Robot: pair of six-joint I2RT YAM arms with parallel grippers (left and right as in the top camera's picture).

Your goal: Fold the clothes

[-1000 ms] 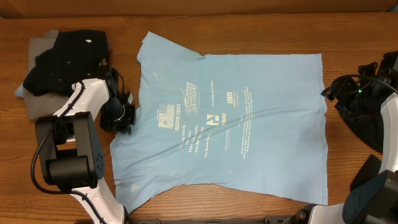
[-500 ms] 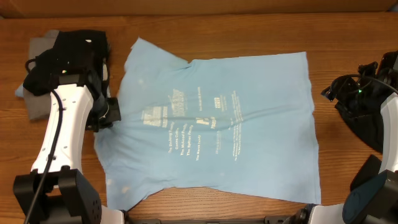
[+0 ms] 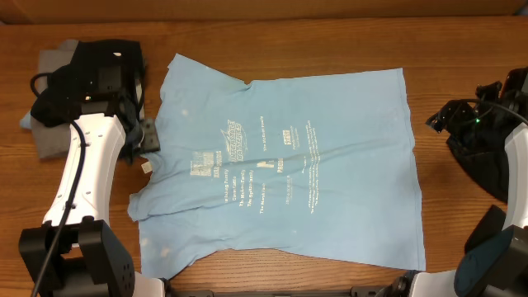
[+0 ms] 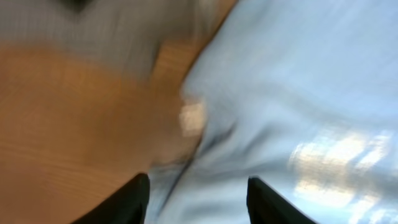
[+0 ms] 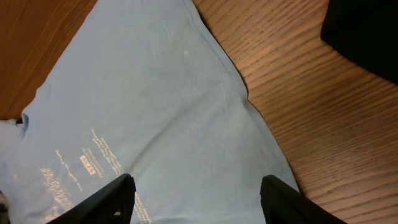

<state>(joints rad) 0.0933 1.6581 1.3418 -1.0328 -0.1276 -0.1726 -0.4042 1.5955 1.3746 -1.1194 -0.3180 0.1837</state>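
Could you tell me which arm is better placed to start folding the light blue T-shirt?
Left. The left hand hovers open at the collar-end edge of the light blue T-shirt, fingers over the cloth; the right hand sits past the hem end, apart from it.

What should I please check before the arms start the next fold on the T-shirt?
1. T-shirt spread, print up: ok.
2. Its edge by the left gripper smooth: not ok, bunched.
3. Nothing in the left gripper: ok, jaws apart.
4. Nothing in the right gripper: ok, jaws apart beside the T-shirt.
5. The pile clear of the T-shirt: ok, bare table between.
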